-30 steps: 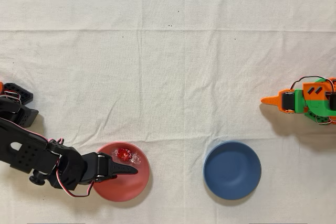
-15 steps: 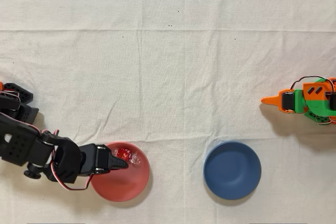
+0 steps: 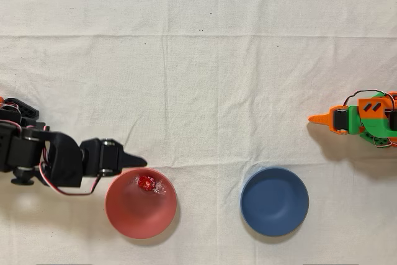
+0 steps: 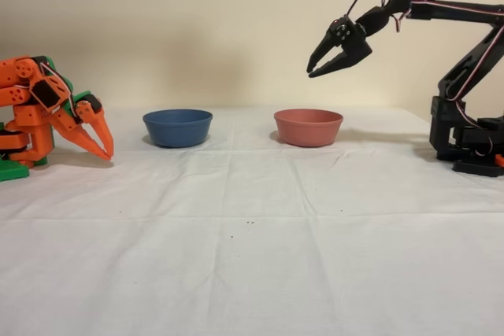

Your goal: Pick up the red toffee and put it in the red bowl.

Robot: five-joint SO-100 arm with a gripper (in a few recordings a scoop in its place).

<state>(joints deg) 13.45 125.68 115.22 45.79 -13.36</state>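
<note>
Since a second ago the claw [image 4: 324, 64] has drawn back off the red bowl [image 3: 141, 203], raised above it, jaws parted and empty; the red toffee [image 3: 146, 182] lies inside, lower left overhead. Blue bowl [image 3: 274, 201] sits apart; nothing obstructs

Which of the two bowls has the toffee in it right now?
The red bowl, the one nearest the gripper: the red toffee lies inside it. The blue bowl holds nothing.
</note>
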